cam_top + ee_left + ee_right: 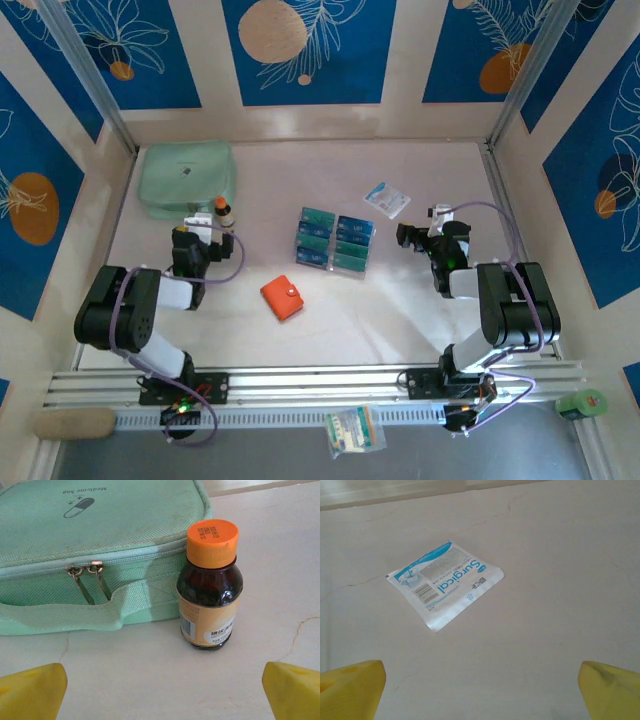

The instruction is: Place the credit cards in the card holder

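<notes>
Credit cards (334,240) flat in a tidy block mid-table; orange card holder (283,297) closed, nearer and to the left, not touching. Left gripper (203,232) spread wide, empty, facing an orange-capped brown medicine bottle (210,587) upright just before the mint Medicine bag (100,530). Right gripper (415,235) likewise spread, empty, over bare table (545,630), Surgical sachet (445,582) flat ahead.

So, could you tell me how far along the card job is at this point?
Nothing looks done yet: the credit cards lie in a neat block mid-table, and the card holder sits closed, apart from them. Nothing is in hand: the left fingers are open facing a bottle, and the right fingers are open facing a sachet. Left to do: open the holder and load every card.
</notes>
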